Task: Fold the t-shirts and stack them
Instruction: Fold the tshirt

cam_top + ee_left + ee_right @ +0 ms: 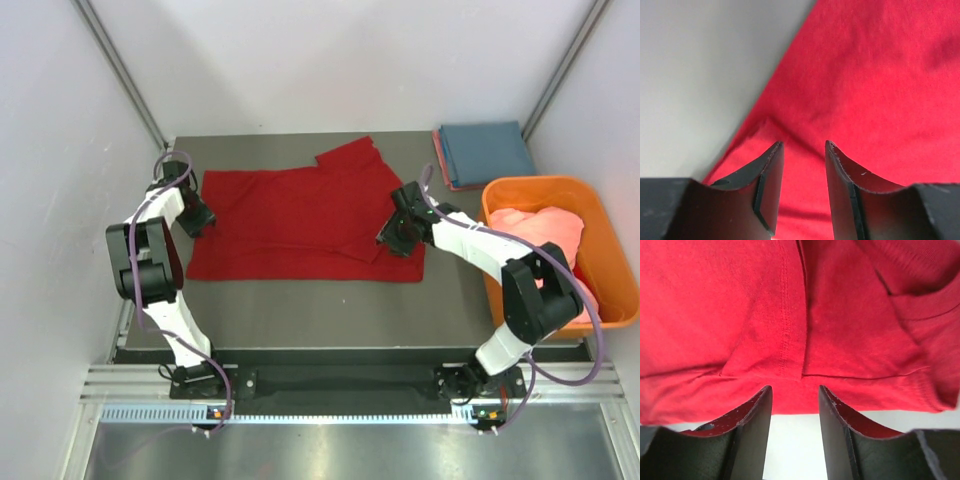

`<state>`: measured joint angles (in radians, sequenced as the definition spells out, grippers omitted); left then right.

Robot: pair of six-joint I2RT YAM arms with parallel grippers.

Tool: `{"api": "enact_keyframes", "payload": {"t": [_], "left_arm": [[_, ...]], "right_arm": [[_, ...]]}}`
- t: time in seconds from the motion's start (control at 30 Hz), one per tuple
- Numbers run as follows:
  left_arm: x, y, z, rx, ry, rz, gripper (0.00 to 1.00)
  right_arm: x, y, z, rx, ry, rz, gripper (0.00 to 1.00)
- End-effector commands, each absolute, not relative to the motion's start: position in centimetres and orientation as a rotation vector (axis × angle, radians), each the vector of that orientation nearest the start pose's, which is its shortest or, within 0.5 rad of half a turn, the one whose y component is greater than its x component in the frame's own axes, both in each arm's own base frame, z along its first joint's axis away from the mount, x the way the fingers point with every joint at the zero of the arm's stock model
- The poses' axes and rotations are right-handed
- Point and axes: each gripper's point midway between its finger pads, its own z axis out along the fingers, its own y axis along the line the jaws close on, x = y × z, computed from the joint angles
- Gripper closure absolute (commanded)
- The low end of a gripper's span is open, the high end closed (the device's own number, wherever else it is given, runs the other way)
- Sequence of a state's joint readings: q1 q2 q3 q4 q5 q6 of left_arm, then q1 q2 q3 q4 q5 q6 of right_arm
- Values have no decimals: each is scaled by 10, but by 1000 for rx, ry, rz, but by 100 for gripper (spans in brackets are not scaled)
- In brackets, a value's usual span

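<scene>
Grey table (300, 310), red t-shirt (300, 215) — stitching (785, 315) seen only from right wrist

Spread t-shirt (300, 225) on the table (330, 310), between left gripper (204, 221) and right gripper (393, 237); right of the right claw, a tub (612, 245) holding a bundled t-shirt (545, 232); farther back from that claw, folded t-shirts (487, 152).

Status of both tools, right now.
Left tool: open, holding nothing, over the edge of the red t-shirt.
Right tool: open, holding nothing, at the same shirt's edge.
</scene>
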<state>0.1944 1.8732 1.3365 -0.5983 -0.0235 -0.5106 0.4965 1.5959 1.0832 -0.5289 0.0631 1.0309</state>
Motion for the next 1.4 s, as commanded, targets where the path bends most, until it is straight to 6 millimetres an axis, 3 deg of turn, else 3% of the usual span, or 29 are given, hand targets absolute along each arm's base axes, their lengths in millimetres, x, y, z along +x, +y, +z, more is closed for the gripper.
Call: {"api": "enact_keyframes", "payload": {"t": [0.0, 0.33, 0.53, 0.73, 0.87, 1.03, 1.13, 1.17, 1.2, 1.27, 1.37], "left_arm": [[424, 71, 57, -934, 2515, -47, 57], [414, 85, 23, -991, 2567, 89, 58], [414, 92, 21, -986, 2559, 143, 63], [417, 94, 24, -981, 2550, 154, 65], [418, 97, 24, -984, 2547, 171, 61], [417, 98, 22, -981, 2562, 189, 64], [418, 99, 25, -980, 2556, 189, 79], [418, 99, 26, -980, 2555, 189, 84], [419, 99, 28, -979, 2553, 188, 98], [421, 100, 31, -982, 2547, 188, 100], [422, 102, 38, -988, 2536, 205, 100]], "right_arm": [[333, 221, 90, 868, 2501, 522, 57], [336, 226, 62, 937, 2495, 507, 56], [333, 224, 46, 978, 2480, 499, 57], [330, 238, 30, 971, 2516, 530, 57], [328, 241, 27, 970, 2517, 519, 58], [329, 240, 25, 978, 2509, 516, 59], [330, 240, 26, 979, 2499, 521, 73], [330, 240, 26, 974, 2498, 526, 86], [332, 241, 29, 954, 2490, 532, 92], [335, 240, 34, 930, 2476, 534, 100], [344, 242, 45, 864, 2441, 549, 100]]}}
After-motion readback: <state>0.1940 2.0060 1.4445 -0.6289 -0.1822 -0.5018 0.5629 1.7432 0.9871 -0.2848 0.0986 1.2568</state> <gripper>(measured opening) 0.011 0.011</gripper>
